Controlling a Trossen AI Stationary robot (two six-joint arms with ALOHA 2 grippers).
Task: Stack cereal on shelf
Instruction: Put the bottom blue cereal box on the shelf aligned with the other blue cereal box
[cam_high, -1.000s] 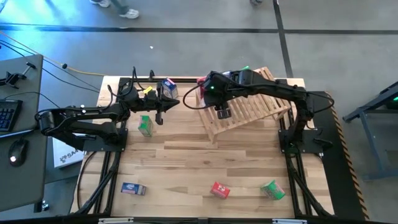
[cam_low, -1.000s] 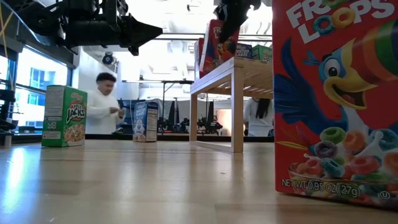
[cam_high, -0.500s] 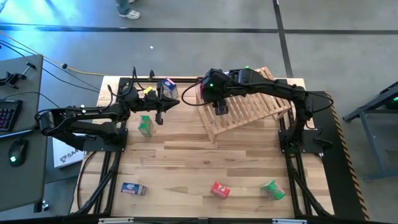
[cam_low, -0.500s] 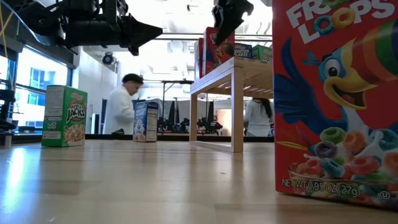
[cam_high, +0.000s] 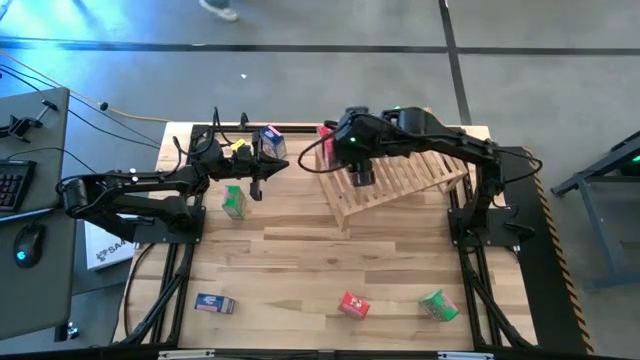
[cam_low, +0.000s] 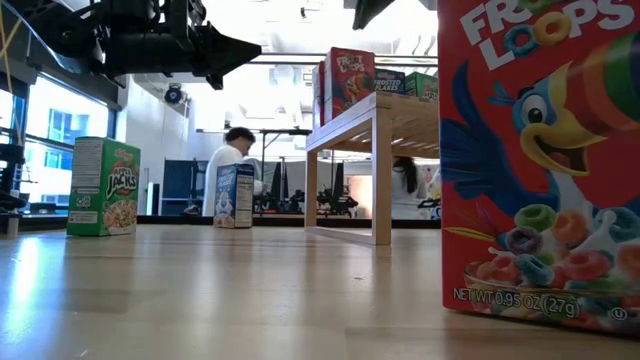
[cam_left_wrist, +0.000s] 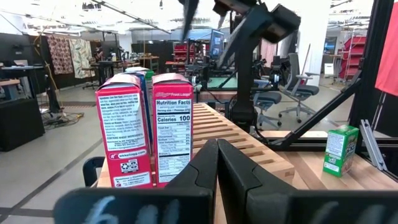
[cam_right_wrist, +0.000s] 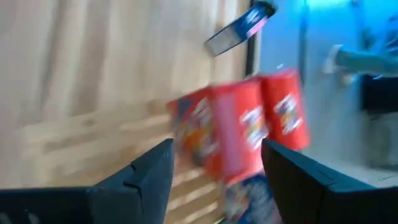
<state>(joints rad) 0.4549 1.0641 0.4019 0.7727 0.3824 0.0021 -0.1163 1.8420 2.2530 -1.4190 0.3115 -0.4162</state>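
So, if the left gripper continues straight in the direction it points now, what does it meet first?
Probably the red cereal boxes standing on the shelf. The shut left gripper points at them, though the distance is unclear.

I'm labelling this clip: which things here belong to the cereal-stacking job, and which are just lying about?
Belongs to the job:
- wooden rack
- red boxes on the rack
- green box and blue box near the left gripper
- three boxes at the table's near edge: blue, red, green
- right gripper, open above the rack

Lying about:
- keyboard
- mouse
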